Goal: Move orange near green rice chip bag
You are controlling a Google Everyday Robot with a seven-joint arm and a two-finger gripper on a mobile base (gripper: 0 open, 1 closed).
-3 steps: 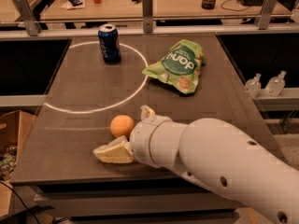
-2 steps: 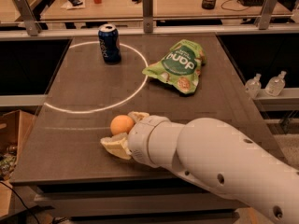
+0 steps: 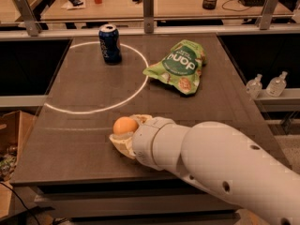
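The orange [image 3: 124, 124] lies on the dark table near its front edge, left of the middle. My gripper [image 3: 127, 130] reaches in from the right and its pale fingers [image 3: 120, 143] sit on both sides of the orange, closed against it. The green rice chip bag [image 3: 178, 66] lies flat at the back right of the table, well away from the orange. My big white arm [image 3: 215, 163] covers the table's front right part.
A dark blue soda can [image 3: 109, 43] stands at the back left, inside a white circle line [image 3: 93, 110] drawn on the table [image 3: 70, 139]. Two small clear bottles [image 3: 267, 84] stand off the table's right side. A cardboard box [image 3: 11, 139] is on the floor at left.
My gripper has stayed at the orange, and its fingers have drawn in from a wide spread to both sides of the fruit. The bag and the can have not moved.
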